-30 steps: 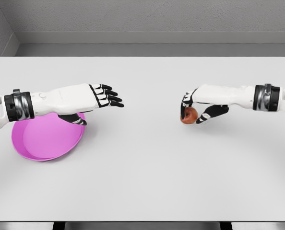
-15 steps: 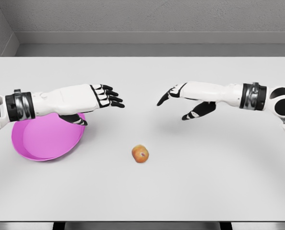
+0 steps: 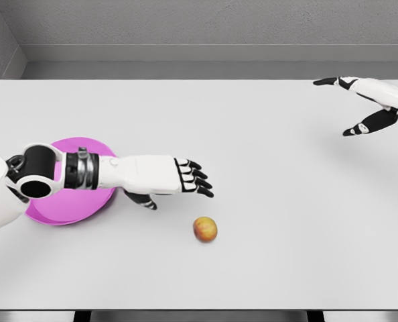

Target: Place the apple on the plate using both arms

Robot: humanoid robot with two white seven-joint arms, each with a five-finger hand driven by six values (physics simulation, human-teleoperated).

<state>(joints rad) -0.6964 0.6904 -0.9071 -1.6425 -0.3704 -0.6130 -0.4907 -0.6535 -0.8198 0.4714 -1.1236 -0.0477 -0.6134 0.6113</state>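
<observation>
The small round red-and-yellow apple [image 3: 205,229] lies free on the flat white tabletop [image 3: 266,255], a little below the left hand's fingertips, near them but not touching. The left hand [image 3: 174,180] reaches out over the table from its white forearm, palm down, its black-tipped fingers [image 3: 197,182] held out nearly straight and close together with the thumb hanging beneath; it grasps nothing. Behind that hand, under the wrist and forearm, sits the shallow round pink plate [image 3: 51,209], partly covered by the arm (only its top and lower parts show clearly), with nothing visible on the part that shows. The right hand [image 3: 363,100] is well apart from the apple, far up at the right edge of the table, fingers spread and thumb dropped below, holding nothing; it seems to hover above the surface, though the view there is too small to be sure.
</observation>
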